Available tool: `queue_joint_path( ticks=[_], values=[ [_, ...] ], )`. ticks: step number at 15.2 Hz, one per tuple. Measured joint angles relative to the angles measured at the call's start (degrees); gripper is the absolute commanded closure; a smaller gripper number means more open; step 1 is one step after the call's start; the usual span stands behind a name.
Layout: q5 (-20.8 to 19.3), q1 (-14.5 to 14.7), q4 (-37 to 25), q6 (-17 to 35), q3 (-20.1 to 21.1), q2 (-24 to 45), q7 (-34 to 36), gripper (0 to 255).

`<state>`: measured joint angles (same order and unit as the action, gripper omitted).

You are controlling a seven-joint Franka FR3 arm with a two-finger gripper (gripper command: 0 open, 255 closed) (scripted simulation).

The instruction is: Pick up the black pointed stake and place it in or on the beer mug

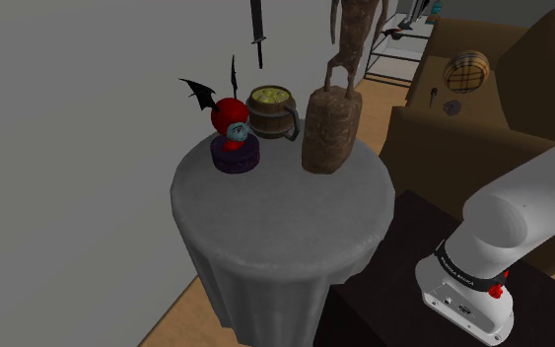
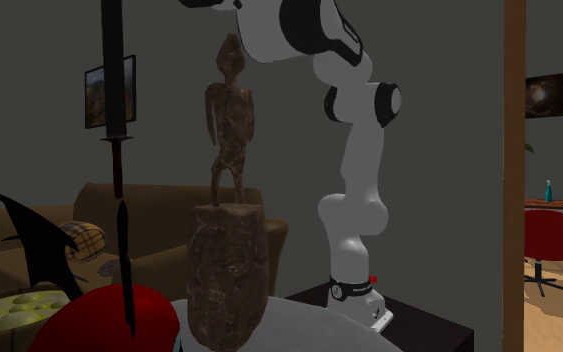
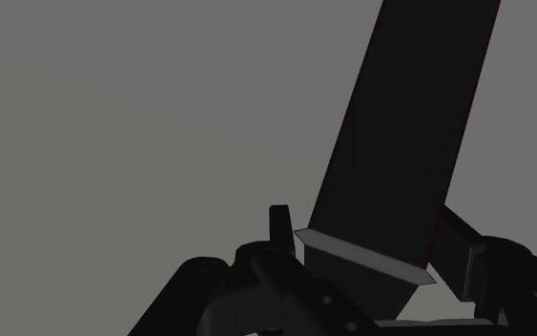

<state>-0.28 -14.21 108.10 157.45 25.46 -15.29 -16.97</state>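
Jutting from claw [image 3: 366,254]: black stake [image 3: 409,124]

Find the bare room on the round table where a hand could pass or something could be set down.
Free: the half of the table from the winged figure, mug and statue to the rim nearest the stand. Crowded: the far edge, where those three stand close in a row. The gripper holds the stake.

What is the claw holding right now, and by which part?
The claw clasps the black pointed stake by its blunt upper end, between both fingers; the point hangs downward.
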Motion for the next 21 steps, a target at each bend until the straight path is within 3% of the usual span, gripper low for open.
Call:
queue_joint_path(
  ticks=[3,10,21],
  values=[
    [3.71,1.16,-3.56,-1.38,-4.12,2.57,-6.3,255],
    [9.58,0.82,-14.57,-5.8,-9.21,10.06,-16.43,255],
    [13.37,1.24,-7.17,1.18,-9.9,9.87,-20.68,255]
  ],
)
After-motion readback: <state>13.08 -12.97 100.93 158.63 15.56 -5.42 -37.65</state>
